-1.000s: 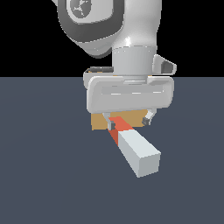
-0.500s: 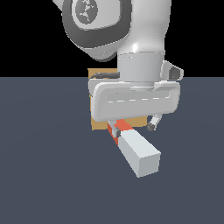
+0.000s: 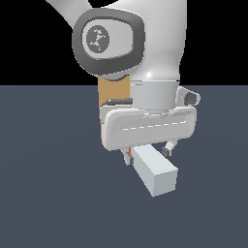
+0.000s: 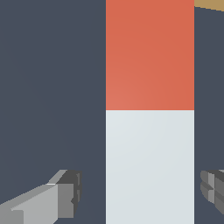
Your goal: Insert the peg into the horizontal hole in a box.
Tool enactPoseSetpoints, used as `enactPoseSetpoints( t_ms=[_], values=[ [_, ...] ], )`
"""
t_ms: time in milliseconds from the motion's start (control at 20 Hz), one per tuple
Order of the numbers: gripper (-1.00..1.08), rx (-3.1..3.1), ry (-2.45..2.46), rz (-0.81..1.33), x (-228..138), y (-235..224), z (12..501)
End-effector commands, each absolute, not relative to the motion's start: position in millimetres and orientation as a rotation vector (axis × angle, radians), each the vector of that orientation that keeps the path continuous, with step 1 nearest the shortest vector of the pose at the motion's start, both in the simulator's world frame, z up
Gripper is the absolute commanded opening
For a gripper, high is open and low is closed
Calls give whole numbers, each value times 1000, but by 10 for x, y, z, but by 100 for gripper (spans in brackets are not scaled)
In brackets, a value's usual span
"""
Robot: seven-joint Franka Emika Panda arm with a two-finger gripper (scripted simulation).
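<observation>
Readable text: none anywhere, in either view.
Arm point(image 3: 140, 43): one round grey emblem point(image 3: 98, 38) on the dark joint cap, a white figure-like mark, no letters or digits to make out.
Gripper point(image 3: 148, 151): only a thin dashed line along its white body, no writing.
Peg point(image 4: 149, 109): plain red-orange and white faces, unmarked.
Box point(image 3: 112, 93): bare tan surface, no label.

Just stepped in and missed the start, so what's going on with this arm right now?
A Panda arm has its gripper lowered over the peg, which lies on the floor with its red half pointing toward the tan box. The fingers straddle the white half with gaps on both sides, so nothing is grasped yet. The hole isn't visible.
</observation>
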State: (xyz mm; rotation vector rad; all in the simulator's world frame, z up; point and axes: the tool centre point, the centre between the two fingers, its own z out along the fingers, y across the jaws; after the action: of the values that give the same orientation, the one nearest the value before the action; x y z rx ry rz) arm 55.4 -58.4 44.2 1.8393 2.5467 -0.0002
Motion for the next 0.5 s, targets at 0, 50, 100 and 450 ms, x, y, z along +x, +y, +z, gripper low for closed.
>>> enactPoseSetpoints(
  t_ms=[0,50,100,450],
  values=[
    [100,1838,2548,0,553,-586,323],
    [100,1837,2548,0,555,-584,293],
    [100,1837,2548,0,557,-585,269],
    [-100,1837,2549,0,570,-585,246]
  ],
)
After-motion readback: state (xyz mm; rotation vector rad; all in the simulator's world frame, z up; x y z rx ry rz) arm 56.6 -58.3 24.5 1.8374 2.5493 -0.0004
